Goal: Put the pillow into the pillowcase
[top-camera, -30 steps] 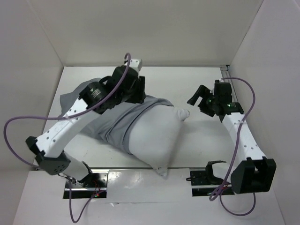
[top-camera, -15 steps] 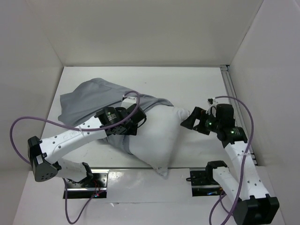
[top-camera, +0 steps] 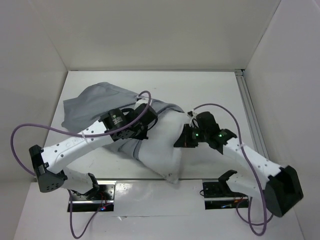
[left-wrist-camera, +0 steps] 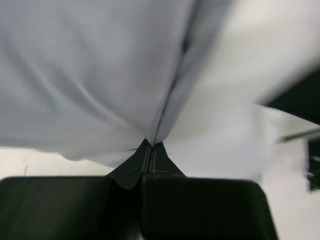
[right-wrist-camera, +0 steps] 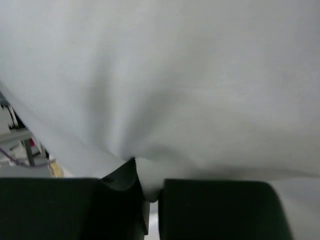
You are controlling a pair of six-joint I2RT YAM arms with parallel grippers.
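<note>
The white pillow lies mid-table, its far-left end tucked into the grey pillowcase, which spreads toward the back left. My left gripper is at the pillowcase's mouth. In the left wrist view it is shut on a fold of the grey pillowcase, with the pillow to the right. My right gripper presses on the pillow's right side. Its wrist view shows it shut on a pinch of the white pillow, which fills the frame.
White walls close in the table on the left, back and right. A metal rail runs along the right edge. The arm mounts sit at the near edge, with purple cables looping beside both arms.
The right arm swung left from the pillow's corner onto its side and closed on the white fabric. The left gripper moved down and closed on the pillowcase's edge.
</note>
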